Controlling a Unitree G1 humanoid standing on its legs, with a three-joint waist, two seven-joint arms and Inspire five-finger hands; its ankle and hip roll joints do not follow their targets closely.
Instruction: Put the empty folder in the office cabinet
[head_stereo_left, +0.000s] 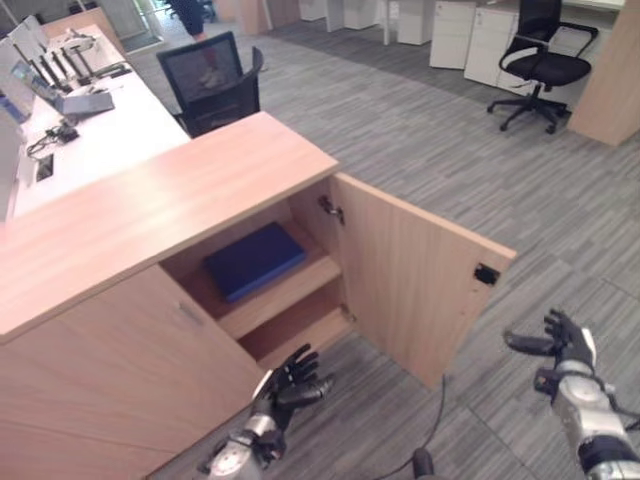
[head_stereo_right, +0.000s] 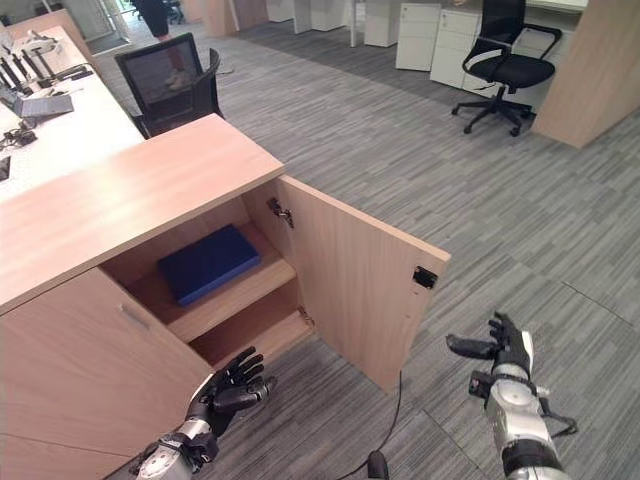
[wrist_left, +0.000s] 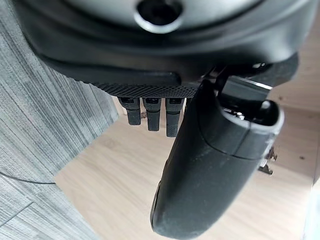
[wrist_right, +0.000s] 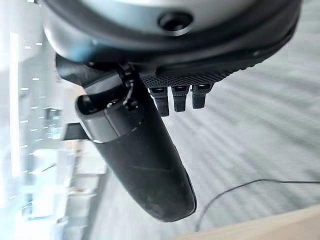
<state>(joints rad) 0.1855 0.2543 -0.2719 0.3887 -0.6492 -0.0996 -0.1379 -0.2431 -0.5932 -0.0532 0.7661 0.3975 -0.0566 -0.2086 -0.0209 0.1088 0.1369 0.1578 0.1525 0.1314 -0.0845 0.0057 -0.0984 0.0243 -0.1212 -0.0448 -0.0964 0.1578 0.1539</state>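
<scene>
The blue folder (head_stereo_left: 254, 260) lay flat on the upper shelf (head_stereo_left: 290, 290) inside the office cabinet (head_stereo_left: 150, 205), at about 8 o'clock from the centre of the left eye view, with no hand touching it. The cabinet door (head_stereo_left: 410, 275) stood swung wide open, out toward 4 o'clock from the shelf.

The left hand (head_stereo_left: 290, 385) hung at about 7 o'clock, in front of the cabinet's lower opening and just below the lower shelf. Its fingers (wrist_left: 152, 112) were loosely spread and only slightly bent, and they held nothing and touched nothing; its own wrist view showed them reaching out over pale wood with the thumb (wrist_left: 210, 165) standing apart from them.

The right hand (head_stereo_right: 505, 355) hovered at about 4 o'clock over the grey carpet (head_stereo_left: 520, 180), well apart from the door's outer edge. Its fingers (wrist_right: 179, 97) were relaxed and open with the thumb out to the side, and it was empty.

Beyond the cabinet, a white desk (head_stereo_left: 110, 135) ran toward 11 o'clock with a black mesh chair (head_stereo_left: 210, 80) at its side. A second black office chair (head_stereo_left: 540, 60) stood at about 1 o'clock.
</scene>
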